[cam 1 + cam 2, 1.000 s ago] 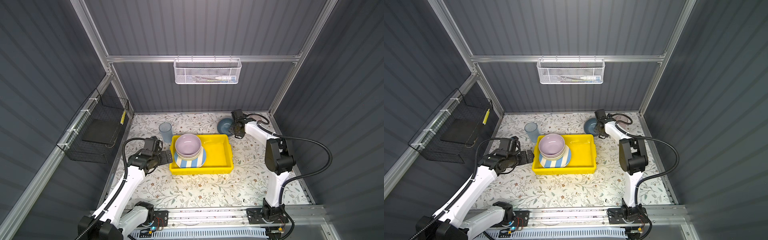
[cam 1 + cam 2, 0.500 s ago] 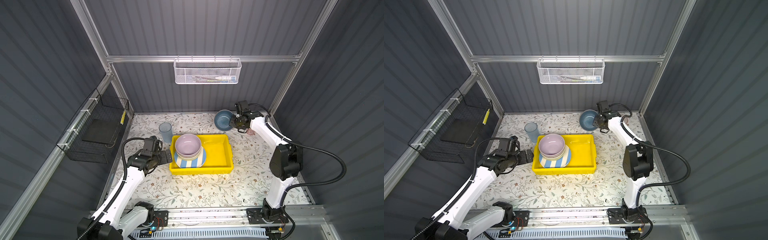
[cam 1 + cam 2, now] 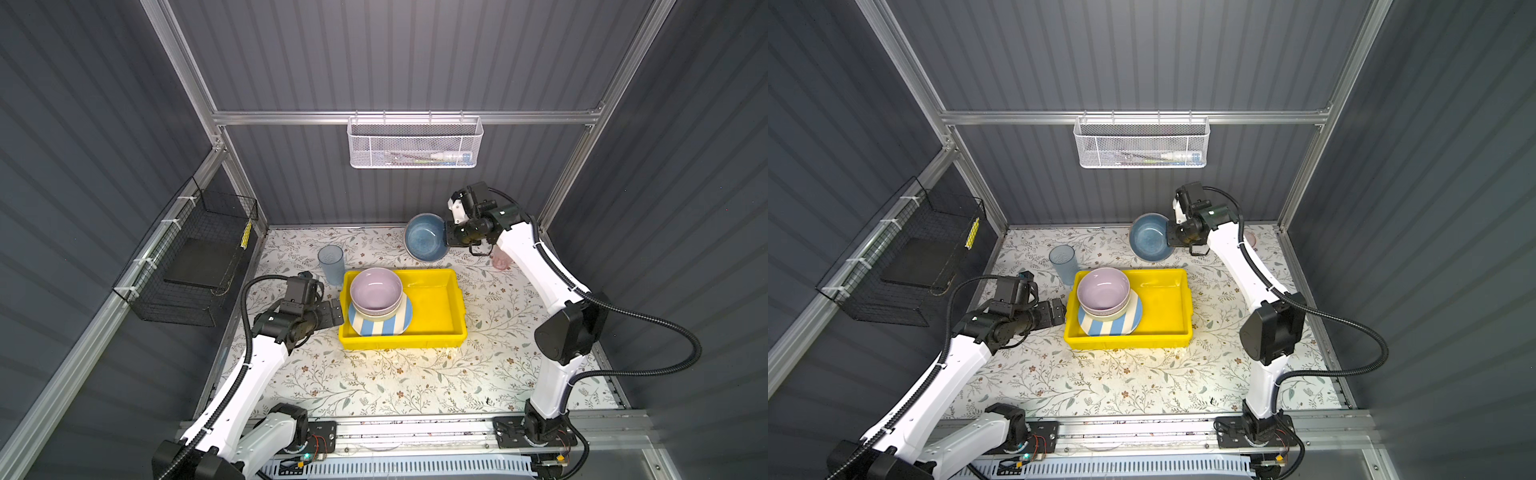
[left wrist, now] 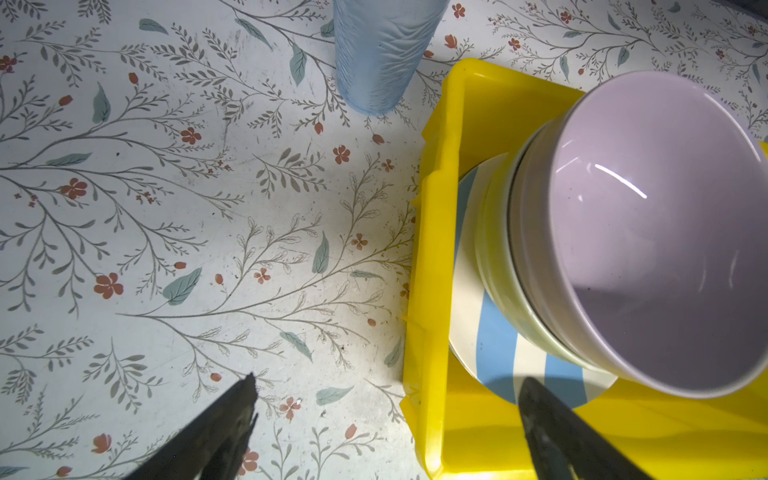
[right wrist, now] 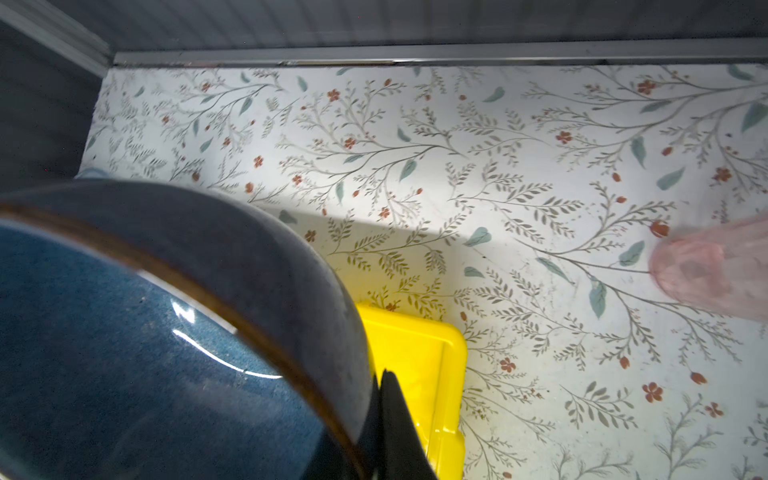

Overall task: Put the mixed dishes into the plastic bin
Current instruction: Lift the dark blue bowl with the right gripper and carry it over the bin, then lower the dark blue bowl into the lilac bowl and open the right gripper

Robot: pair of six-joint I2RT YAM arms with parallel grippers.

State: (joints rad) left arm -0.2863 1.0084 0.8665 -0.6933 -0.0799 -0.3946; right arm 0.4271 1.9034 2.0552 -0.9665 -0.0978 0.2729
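Up behind the yellow bin (image 3: 432,309), pinched the blue bowl (image 3: 424,237) by its rim with the right end effector (image 3: 447,237) and held the left end effector (image 3: 337,312) spread.

Bright light floods the floral tabletop (image 3: 399,374), the walls (image 3: 395,54) stay dim, glare streaks the lilac bowl (image 4: 644,216) and dark blue bowl (image 5: 124,353), and the pink tumbler (image 5: 715,270) looks blurred in the right wrist view.

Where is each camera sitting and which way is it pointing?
Both top views: overhead, looking down at yellow bin and table; left arm and right arm show.
Left wrist: on left arm, faces bin corner, lilac bowl, blue tumbler; open left end effector shows.
Right wrist: on right arm, faces rear table; right end effector shut on dark blue bowl.
Shared: every view catches the bin.
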